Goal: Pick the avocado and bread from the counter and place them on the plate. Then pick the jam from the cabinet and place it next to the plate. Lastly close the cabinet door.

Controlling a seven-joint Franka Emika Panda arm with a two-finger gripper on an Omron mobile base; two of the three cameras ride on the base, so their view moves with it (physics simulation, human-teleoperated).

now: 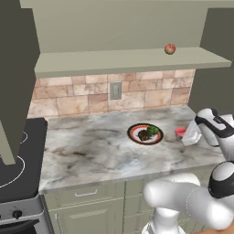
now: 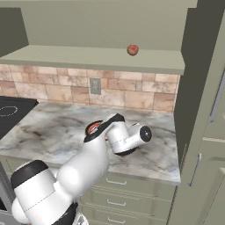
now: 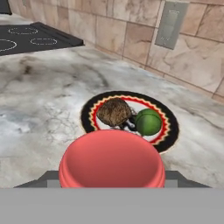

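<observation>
The jam point(image 3: 112, 158) fills the lower centre, gripped between dark fingertips point(image 3: 43, 178). Just above it sits the plate point(image 3: 171, 131) with bread point(image 3: 114, 112) and avocado point(image 3: 148, 122) side by side.

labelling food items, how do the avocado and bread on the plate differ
The avocado is glossy green and smooth; the bread is dark brown, rough and lumpy. In the hand view the avocado sits right of the bread. Both are roundish, about the same size, and rest side by side on the plate.
</observation>
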